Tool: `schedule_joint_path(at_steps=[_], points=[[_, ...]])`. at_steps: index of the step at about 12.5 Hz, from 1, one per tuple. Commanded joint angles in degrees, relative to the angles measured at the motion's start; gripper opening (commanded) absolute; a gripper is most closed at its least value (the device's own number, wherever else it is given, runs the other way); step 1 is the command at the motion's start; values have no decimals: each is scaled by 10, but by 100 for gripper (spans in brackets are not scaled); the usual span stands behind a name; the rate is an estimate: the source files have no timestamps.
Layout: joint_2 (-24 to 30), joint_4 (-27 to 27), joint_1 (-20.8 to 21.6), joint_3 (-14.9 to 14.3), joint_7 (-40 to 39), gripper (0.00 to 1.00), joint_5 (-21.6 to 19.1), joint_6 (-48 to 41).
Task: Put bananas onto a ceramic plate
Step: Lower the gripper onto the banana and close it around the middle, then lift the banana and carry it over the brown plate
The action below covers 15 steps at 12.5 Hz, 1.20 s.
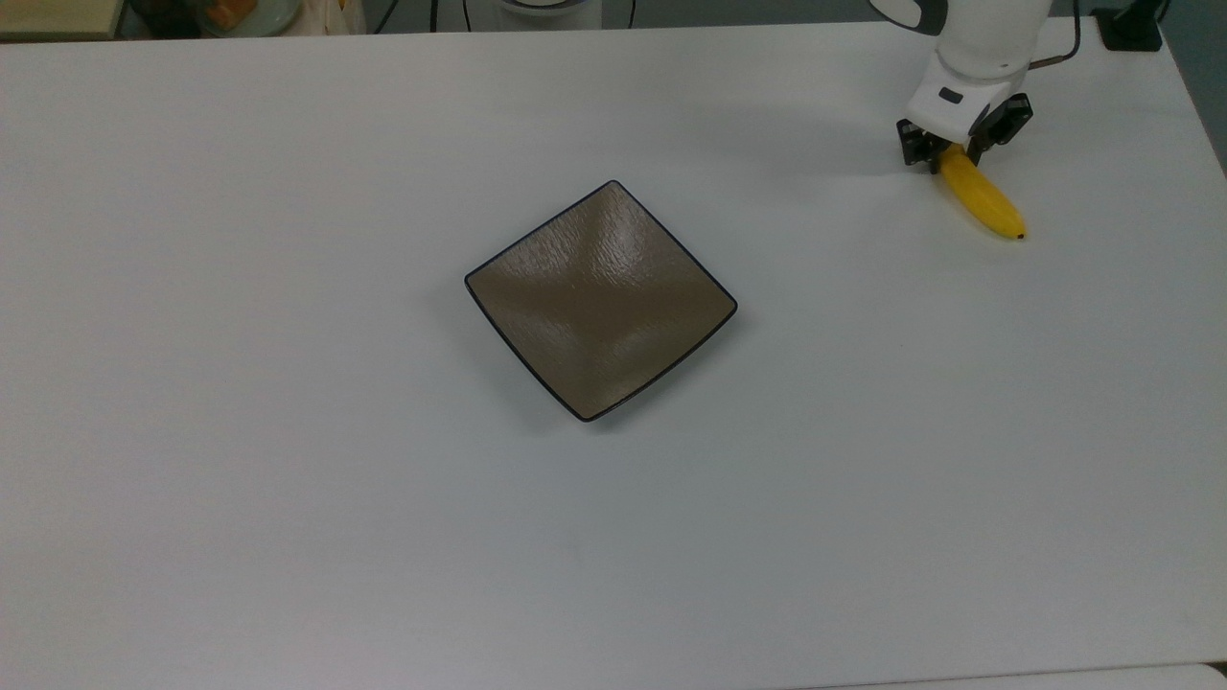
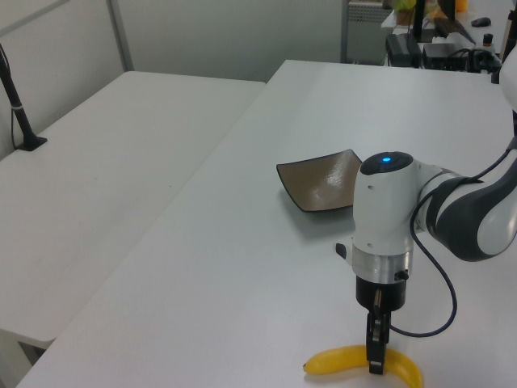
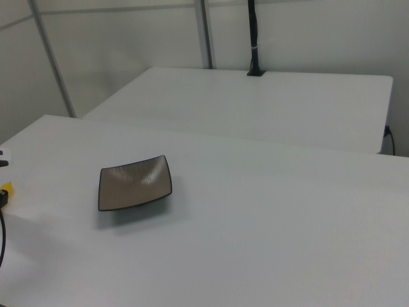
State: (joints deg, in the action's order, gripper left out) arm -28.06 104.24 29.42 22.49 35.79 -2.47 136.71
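Now, gripper (image 1: 952,153): closing on the banana (image 1: 980,197), top view's upper right.
Ceramic plate (image 1: 601,300): frame centre, bare, well apart.

The ceramic plate (image 3: 135,183) sits on the white table (image 3: 268,224), a black post (image 3: 254,38) behind.

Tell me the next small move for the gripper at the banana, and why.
Probably finish closing, then lift straight up. The gripper is still closing on the banana near its stem end, the banana lies on the table, and the plate sits empty toward the top view's left.
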Motion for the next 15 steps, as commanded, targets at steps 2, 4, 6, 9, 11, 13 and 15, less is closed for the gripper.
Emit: schedule_joint_path(at_steps=[2, 4, 6, 9, 11, 13, 15], points=[[0, -5, 3, -3, 18, 2, 10, 9], [16, -16, -5, -3, 18, 2, 3, -4], [43, -18, -19, -3, 17, 2, 3, -29], [88, -18, -43, -6, 9, 2, 38, -60], [117, -26, -65, -9, -11, 2, 62, -109], [124, -45, -76, -25, -52, 2, 62, -174], [123, -73, -78, -56, -111, 3, 63, -244]])
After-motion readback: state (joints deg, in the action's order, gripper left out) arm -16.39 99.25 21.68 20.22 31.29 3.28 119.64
